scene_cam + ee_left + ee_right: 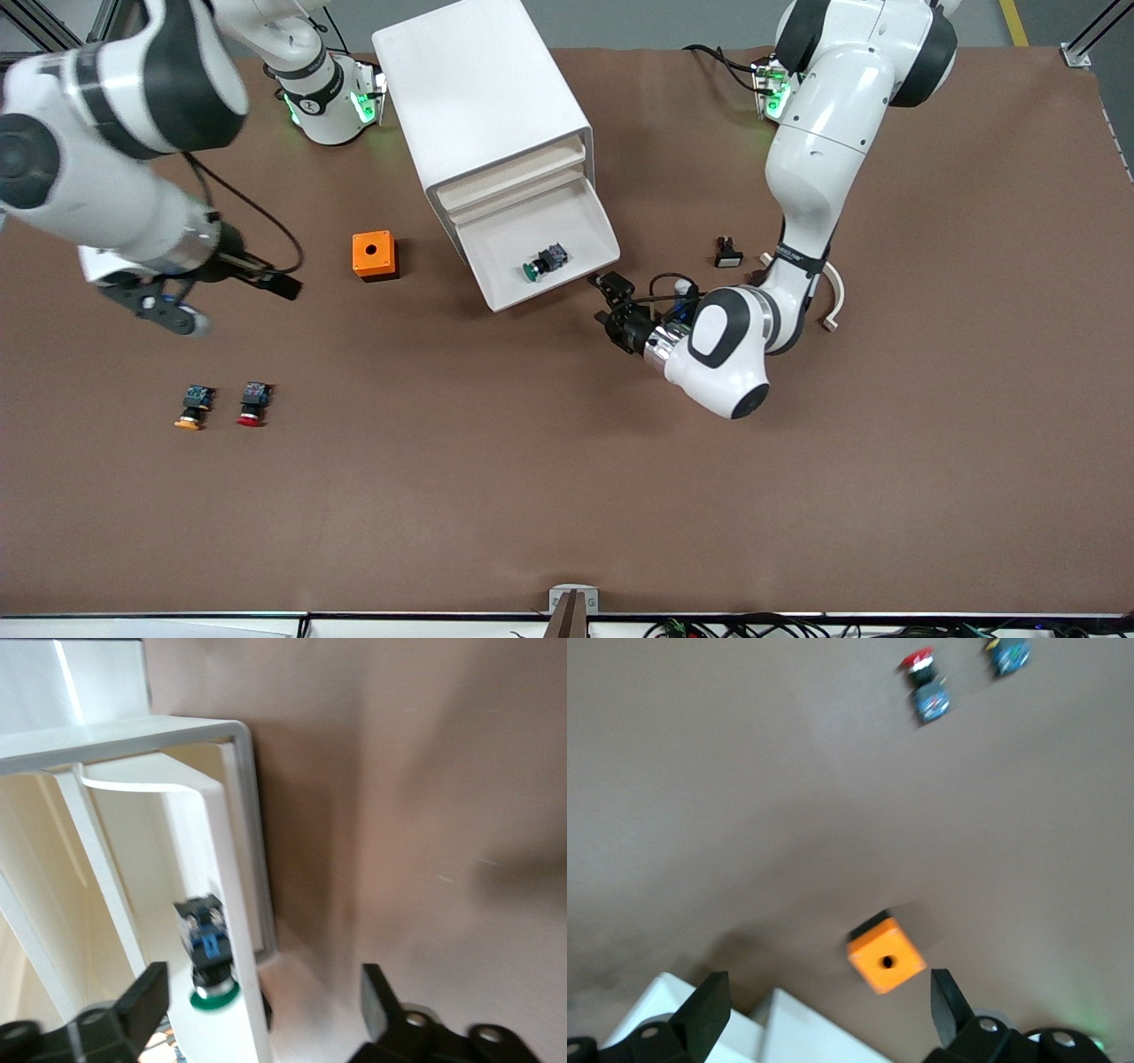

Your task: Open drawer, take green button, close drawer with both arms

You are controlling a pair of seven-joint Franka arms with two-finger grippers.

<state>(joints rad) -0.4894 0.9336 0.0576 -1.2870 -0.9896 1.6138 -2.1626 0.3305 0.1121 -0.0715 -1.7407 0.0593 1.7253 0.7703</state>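
The white cabinet (pixel 483 97) stands at the table's middle, its lowest drawer (pixel 496 297) pulled out. The green-capped button (pixel 543 262) lies on its side in the drawer. My left gripper (pixel 606 301) is open and empty, low by the drawer's front corner toward the left arm's end. In the left wrist view the button (pixel 209 948) lies inside the drawer's front wall (pixel 237 904), and that wall stands between the open fingers of the left gripper (pixel 261 1003). My right gripper (pixel 166 308) is open and empty over bare table toward the right arm's end; its wrist view (pixel 824 1005) shows the cabinet (pixel 788 1032).
An orange box with a round hole (pixel 374 255) stands beside the cabinet, also in the right wrist view (pixel 888 954). An orange-capped button (pixel 192 408) and a red-capped button (pixel 254 404) lie nearer the front camera. A small black part (pixel 727 252) and a white curved piece (pixel 833 306) lie by the left arm.
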